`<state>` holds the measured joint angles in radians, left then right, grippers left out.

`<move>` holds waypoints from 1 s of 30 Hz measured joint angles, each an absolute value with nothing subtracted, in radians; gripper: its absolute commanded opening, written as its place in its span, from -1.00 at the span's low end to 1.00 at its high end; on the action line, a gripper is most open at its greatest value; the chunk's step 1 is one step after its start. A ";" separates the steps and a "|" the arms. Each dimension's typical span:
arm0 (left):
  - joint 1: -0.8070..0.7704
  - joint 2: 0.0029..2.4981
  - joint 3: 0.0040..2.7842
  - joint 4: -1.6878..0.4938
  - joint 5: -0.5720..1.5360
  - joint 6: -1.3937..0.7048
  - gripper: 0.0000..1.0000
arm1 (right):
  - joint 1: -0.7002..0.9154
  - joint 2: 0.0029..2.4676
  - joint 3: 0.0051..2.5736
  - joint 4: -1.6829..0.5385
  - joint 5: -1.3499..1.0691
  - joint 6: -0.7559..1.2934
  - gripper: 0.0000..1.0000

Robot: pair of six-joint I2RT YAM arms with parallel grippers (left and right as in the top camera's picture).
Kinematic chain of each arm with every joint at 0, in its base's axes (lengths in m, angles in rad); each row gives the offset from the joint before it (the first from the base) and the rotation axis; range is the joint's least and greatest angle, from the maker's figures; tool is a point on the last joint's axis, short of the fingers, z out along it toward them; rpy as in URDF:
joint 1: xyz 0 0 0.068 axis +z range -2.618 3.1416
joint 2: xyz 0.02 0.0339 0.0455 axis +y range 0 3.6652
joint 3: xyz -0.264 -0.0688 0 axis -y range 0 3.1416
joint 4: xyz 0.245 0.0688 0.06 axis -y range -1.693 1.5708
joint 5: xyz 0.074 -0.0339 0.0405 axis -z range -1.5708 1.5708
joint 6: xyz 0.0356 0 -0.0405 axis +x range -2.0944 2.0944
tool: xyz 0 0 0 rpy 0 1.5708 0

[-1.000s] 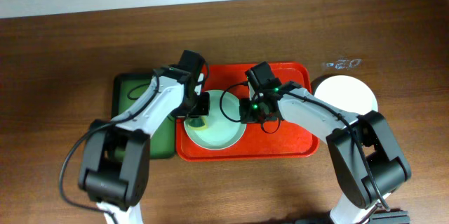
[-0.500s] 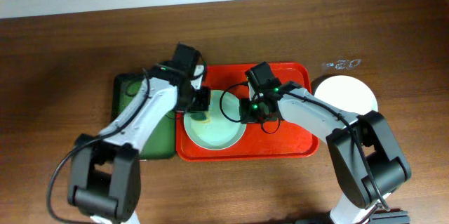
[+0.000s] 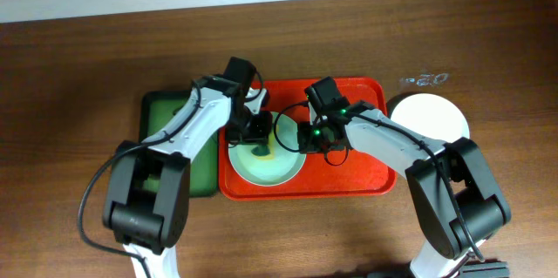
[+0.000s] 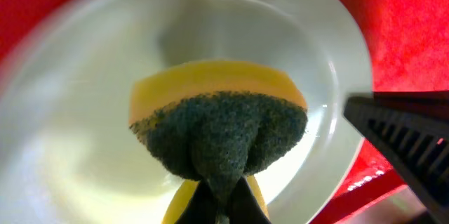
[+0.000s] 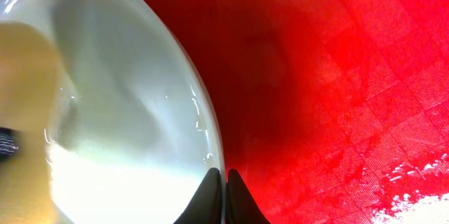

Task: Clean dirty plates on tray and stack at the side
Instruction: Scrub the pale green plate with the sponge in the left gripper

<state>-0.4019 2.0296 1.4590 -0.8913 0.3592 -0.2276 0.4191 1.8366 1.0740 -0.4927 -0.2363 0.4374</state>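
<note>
Mint plate (image 3: 264,168) under sponge (image 4: 217,122) clamped in left tool (image 4: 223,197); right tool (image 5: 225,180) pinches its rim.

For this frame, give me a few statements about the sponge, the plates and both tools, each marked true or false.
1. The left tool grips a yellow-and-green sponge over a plate. True.
2. The right tool is open and clear of that plate. False: it is shut on the plate's rim.
3. The plate under the sponge lies on the bare table. False: it lies in the red tray.
4. A white plate sits on the table beside the red tray, on the right arm's side. True.
</note>
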 measured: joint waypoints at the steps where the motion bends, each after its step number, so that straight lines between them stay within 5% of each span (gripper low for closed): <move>1: -0.396 2.000 1.463 -0.915 0.293 -0.228 -1.00 | 0.419 1.837 1.074 -0.493 -0.236 0.437 -0.91; 9: -0.400 1.991 1.342 -0.798 0.108 -0.281 -1.00 | 0.420 1.836 1.074 -0.493 -0.235 0.437 -0.91; 17: -0.503 2.023 1.334 -0.720 0.402 -0.297 -1.00 | 0.420 1.836 1.074 -0.493 -0.234 0.437 -0.91; 24: -0.454 2.031 1.481 -0.985 0.010 -0.305 -1.00 | 0.420 1.836 1.074 -0.493 -0.234 0.437 -0.90; 30: -0.450 2.029 1.396 -0.869 0.015 -0.359 -1.00 | 0.420 1.836 1.074 -0.493 -0.234 0.437 -0.91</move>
<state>-0.4503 2.0293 1.3960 -0.8688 0.0147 -0.3588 0.4198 1.8362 1.0740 -0.4927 -0.2337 0.4374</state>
